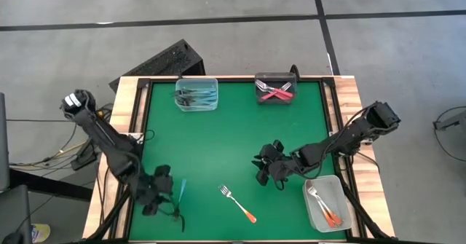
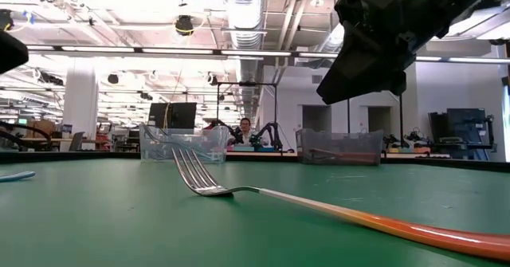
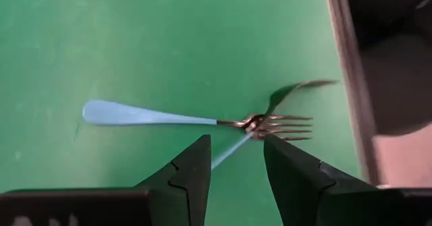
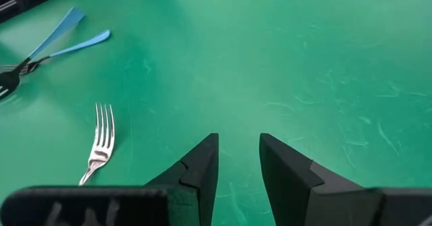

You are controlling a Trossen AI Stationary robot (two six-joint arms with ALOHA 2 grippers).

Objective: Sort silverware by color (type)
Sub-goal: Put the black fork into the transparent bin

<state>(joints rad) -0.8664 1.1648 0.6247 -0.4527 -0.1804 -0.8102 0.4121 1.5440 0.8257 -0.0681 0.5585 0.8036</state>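
Note:
Two blue-handled forks lie crossed on the green mat near the near-left corner: one flat [image 3: 155, 115], [image 1: 180, 189], the other [image 3: 231, 150] with its handle running under my open left gripper [image 3: 236, 139], [image 1: 162, 193]. Both also show in the right wrist view [image 4: 81, 44]. An orange-handled fork [image 1: 238, 202], [image 2: 319, 207], [image 4: 101, 145] lies flat near the middle of the near edge. My right gripper [image 4: 238, 137], [image 1: 263, 167] hovers open above the mat, to the fork's right and farther from the near edge. My left gripper has its fingers [image 3: 192, 165] over the second blue fork's handle [image 3: 231, 150]. I cannot tell whether they touch it.
At the far edge a clear tub [image 1: 196, 95] holds blue forks and a dark tub [image 1: 275, 89] holds red ones. A clear tub [image 1: 331, 213] at the near-right corner holds orange forks. The raised table rim [image 3: 351, 84] runs close beside the left gripper.

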